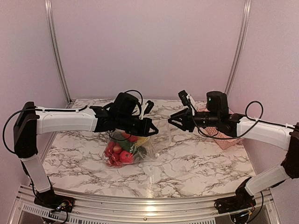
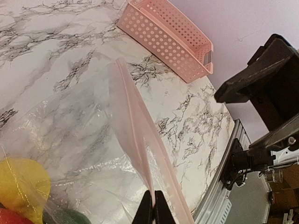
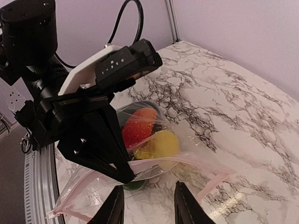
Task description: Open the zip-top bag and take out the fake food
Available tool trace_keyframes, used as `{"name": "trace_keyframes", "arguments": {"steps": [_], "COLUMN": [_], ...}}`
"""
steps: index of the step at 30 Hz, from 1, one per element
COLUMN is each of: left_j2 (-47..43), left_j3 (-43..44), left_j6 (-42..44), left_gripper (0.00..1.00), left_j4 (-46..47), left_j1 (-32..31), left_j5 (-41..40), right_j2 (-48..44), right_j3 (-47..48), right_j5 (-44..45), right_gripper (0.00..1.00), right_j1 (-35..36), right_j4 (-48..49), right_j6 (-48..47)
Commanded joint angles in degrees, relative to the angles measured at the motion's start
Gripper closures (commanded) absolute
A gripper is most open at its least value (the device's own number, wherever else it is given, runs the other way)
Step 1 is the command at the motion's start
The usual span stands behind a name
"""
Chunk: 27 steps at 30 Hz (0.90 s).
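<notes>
Notably, left gripper (image 2: 153,210) pinched zip-top bag (image 2: 93,140) rim; right gripper (image 3: 149,205) gaped empty. Risk: rim slipping under the fake food (image 3: 140,128).

A: You've got the zip-top bag (image 2: 84,140) in clear crinkly plastic film, glossy; the fake food (image 1: 122,150) is smooth glossy plastic.
B: Your table (image 1: 201,163): smooth marble-pattern top, slight sheen. The basket (image 2: 168,32): matt pink perforated plastic. The front rail (image 1: 140,201): bare metal.
</notes>
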Motion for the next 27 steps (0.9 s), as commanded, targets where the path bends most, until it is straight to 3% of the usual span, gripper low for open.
{"name": "trace_keyframes", "arguments": {"steps": [1, 5, 12, 23, 27], "left_j2": [-1.69, -1.84, -2.34, -4.57, -5.99], "left_j3": [-0.43, -1.02, -2.25, -6.53, -10.15], "left_j6": [0.38, -0.23, -2.15, -5.92, -7.98], "left_gripper": [1.00, 1.00, 1.00, 1.00, 1.00], "left_j4": [-1.40, -0.69, 1.12, 1.73, 5.92], "left_j1": [-0.12, -0.04, 0.91, 3.06, 3.81], "left_j5": [3.85, 4.98, 8.01, 10.32, 10.86], "right_j2": [4.11, 5.64, 11.33, 19.90, 21.88], "right_j3": [-2.49, -6.33, -9.97, -8.02, -7.92], "right_j5": [-0.83, -0.98, -1.83, -2.40, -2.36], "right_gripper": [0.69, 0.76, 0.75, 0.61, 0.57], "right_j1": [3.52, 5.37, 6.42, 12.14, 13.89], "right_j4": [7.01, 13.64, 24.56, 30.41, 32.67], "right_j6": [-4.43, -3.87, -4.48, -6.78, -7.17]}}
